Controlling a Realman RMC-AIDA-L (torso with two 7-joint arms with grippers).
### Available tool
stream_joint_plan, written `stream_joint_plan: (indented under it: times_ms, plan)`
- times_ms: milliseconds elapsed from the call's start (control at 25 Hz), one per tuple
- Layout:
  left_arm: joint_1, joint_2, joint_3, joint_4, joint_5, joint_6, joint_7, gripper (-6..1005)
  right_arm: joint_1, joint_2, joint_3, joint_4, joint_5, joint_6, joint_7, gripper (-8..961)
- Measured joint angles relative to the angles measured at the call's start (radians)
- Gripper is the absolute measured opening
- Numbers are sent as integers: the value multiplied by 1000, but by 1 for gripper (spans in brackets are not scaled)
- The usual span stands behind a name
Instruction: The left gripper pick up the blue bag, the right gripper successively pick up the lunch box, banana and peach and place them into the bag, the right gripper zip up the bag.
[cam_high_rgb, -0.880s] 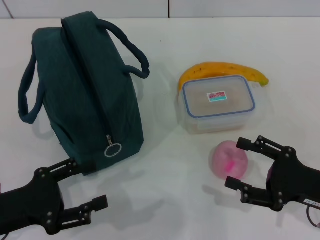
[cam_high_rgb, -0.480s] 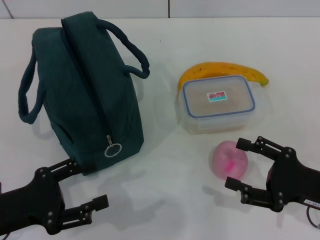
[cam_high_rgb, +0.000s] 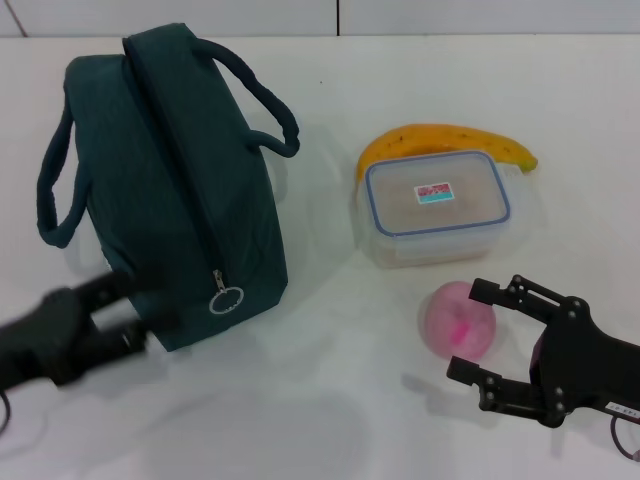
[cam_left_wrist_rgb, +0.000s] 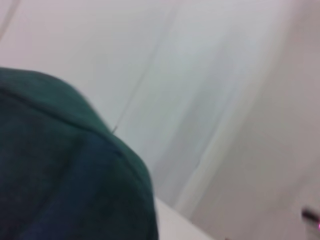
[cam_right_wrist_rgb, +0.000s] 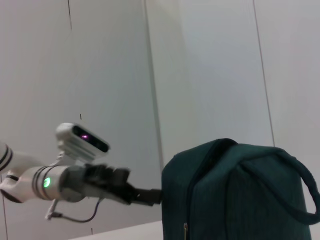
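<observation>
The dark teal bag (cam_high_rgb: 170, 180) stands upright on the white table (cam_high_rgb: 330, 400), zipped shut, with its ring zip pull (cam_high_rgb: 227, 298) hanging at the near end and 2 loop handles arching out to either side. To its right the clear lunch box (cam_high_rgb: 437, 205) sits flat with its blue-rimmed lid on and a red-and-teal sticker on top; the yellow banana (cam_high_rgb: 445, 143) curves along its far side, touching it. The pale pink peach (cam_high_rgb: 458, 320) lies just in front of the box.
</observation>
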Motion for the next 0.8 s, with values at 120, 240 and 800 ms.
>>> stream_joint_plan:
  times_ms: [120, 240, 800]
  plan:
    - [-28, 22, -25, -1, -51, 10, -206, 784, 1, 1, 1, 2, 6, -7, 3, 815]
    - [-35, 32, -35, 1, -92, 33, -272, 781, 1, 1, 1, 5, 21, -8, 6, 815]
    - [-119, 127, -122, 145, -204, -36, -710, 759, 3, 1, 0, 28, 36, -21, 10, 814]
